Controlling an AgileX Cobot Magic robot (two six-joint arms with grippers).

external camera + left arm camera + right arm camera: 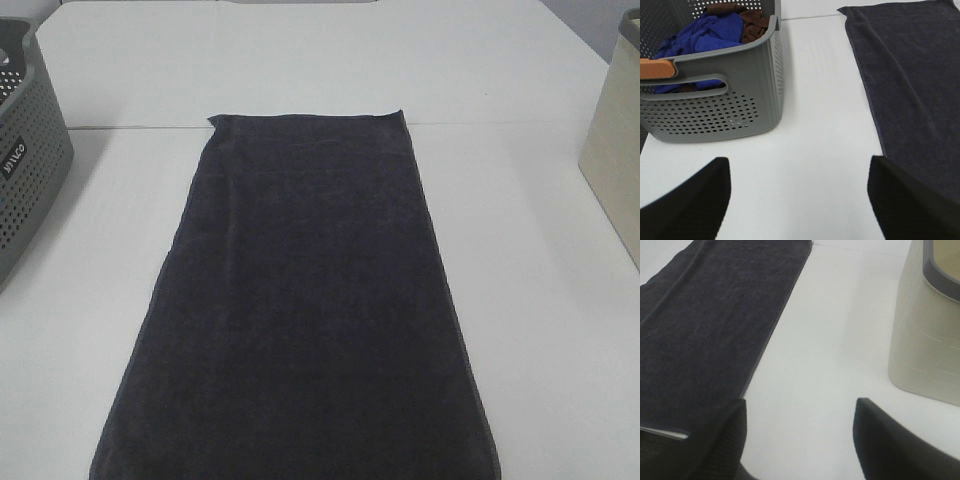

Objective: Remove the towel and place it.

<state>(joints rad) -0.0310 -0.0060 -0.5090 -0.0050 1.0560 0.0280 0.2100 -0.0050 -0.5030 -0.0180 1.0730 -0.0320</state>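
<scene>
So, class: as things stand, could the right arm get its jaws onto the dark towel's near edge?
Probably yes. The right gripper is open, and the towel lies flat just beside it on the bare table. The beige bin sits on the other side, clear of the path.

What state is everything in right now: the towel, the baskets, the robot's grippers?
towel: spread flat on the table, untouched
grey basket: upright, holding blue and brown cloths
beige bin: upright, contents hidden
left gripper: open, empty
right gripper: open, empty
</scene>
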